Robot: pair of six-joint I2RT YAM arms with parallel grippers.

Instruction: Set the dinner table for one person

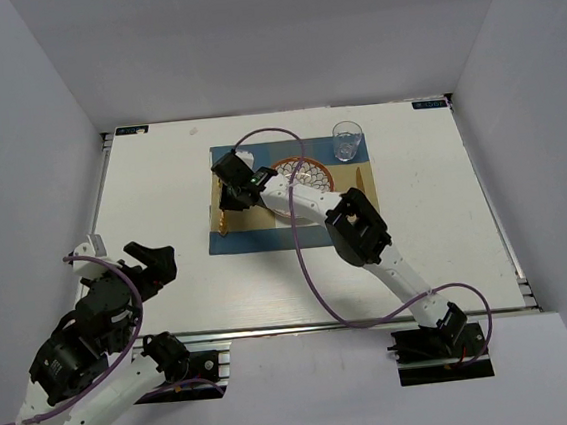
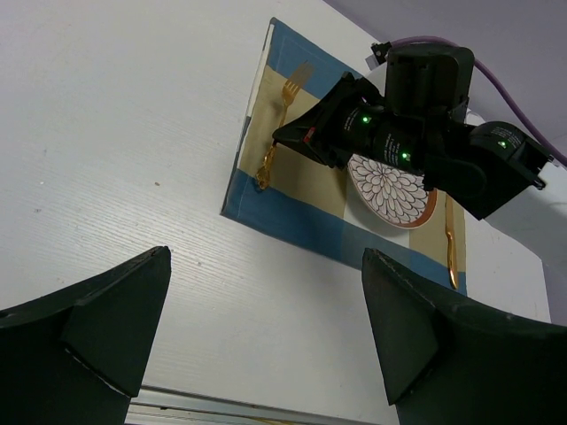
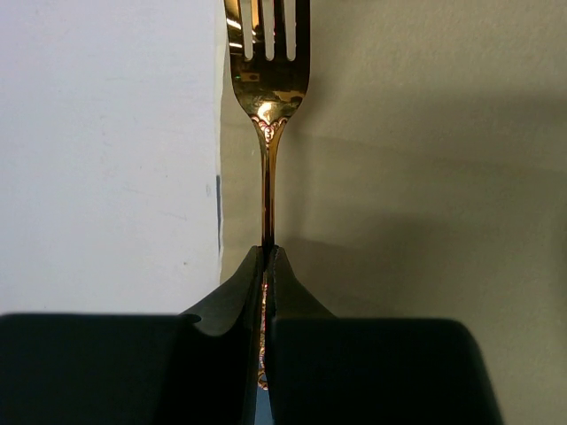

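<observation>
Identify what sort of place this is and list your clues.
Probably a robotics lab cell staged for dining: grey panels enclose a white table, left arm and right arm mount at its edge, a placemat carries a plate.

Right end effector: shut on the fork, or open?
Shut on the fork. In the wrist view, the right end effector has both fingers pressed against the fork handle, no gap showing, over the placemat edge.

the top view looks down from above and behind the arm bases, taking in the whole dinner table (image 1: 163, 214). the left wrist view sits low over the near left part, facing far and right toward the placemat (image 2: 306, 199). the right wrist view peers close along the gold fork (image 3: 266, 97); all three share fork and placemat.
</observation>
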